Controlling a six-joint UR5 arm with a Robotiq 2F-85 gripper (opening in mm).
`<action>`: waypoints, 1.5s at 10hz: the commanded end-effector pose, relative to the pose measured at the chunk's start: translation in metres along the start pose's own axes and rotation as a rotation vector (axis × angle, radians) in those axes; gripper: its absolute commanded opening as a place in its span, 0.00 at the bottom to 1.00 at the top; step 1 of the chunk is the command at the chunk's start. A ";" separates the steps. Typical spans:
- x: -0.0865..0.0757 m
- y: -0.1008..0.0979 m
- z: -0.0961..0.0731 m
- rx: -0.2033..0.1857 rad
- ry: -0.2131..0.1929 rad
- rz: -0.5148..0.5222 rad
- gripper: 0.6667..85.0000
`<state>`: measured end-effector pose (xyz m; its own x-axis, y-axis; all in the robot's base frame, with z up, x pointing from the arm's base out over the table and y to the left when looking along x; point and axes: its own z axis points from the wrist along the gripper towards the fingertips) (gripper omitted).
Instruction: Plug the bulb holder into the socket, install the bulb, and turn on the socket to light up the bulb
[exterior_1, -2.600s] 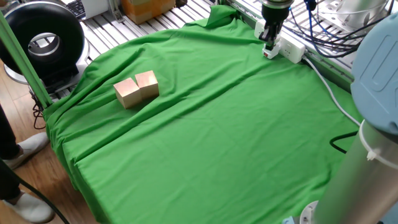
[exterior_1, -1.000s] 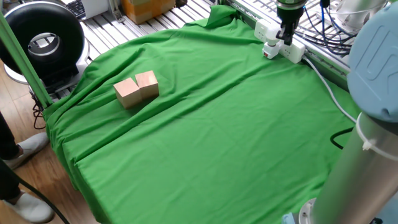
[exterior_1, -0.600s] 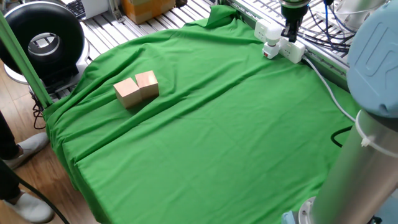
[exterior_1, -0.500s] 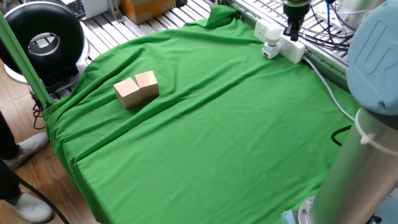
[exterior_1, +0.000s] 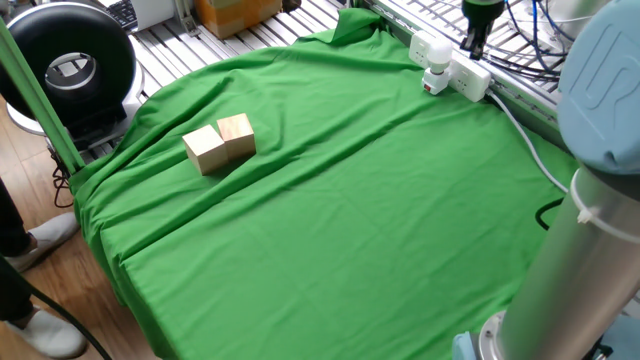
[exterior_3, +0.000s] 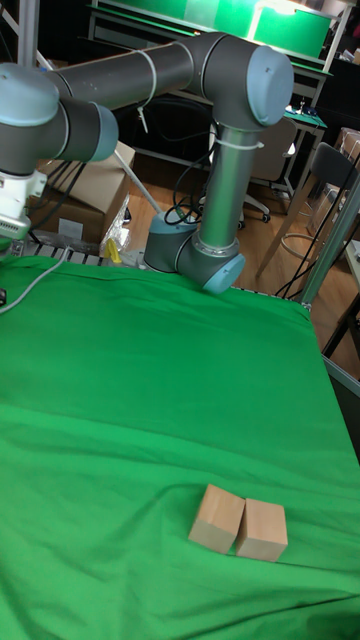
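Observation:
The socket (exterior_1: 470, 78), a long white power strip, lies at the far right edge of the green cloth. The bulb holder (exterior_1: 438, 61) sits plugged into the strip. The white bulb (exterior_1: 431, 82) is screwed into it and points up. I cannot tell whether the bulb glows. My gripper (exterior_1: 476, 44) hangs just above the strip's right half, to the right of the bulb. Its dark fingers are together with nothing between them. In the tall fixed view the gripper is cut off at the left edge.
Two wooden blocks (exterior_1: 220, 143) (exterior_3: 238, 525) lie side by side on the green cloth (exterior_1: 330, 220). The strip's white cable (exterior_1: 535, 155) runs down the right side. A black cable (exterior_1: 545, 215) and my arm's grey base column (exterior_1: 560, 290) are near the front right.
My gripper has left the bulb and moved right along the strip. The bulb stays in the holder.

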<state>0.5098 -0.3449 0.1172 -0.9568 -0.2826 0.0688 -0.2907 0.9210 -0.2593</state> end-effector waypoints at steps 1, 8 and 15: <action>-0.012 -0.007 -0.002 0.010 -0.065 -0.034 0.90; -0.027 -0.037 -0.001 0.099 -0.142 0.078 0.84; -0.028 -0.040 0.012 0.072 -0.169 0.154 0.80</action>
<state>0.5431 -0.3747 0.1144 -0.9718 -0.2115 -0.1042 -0.1676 0.9306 -0.3255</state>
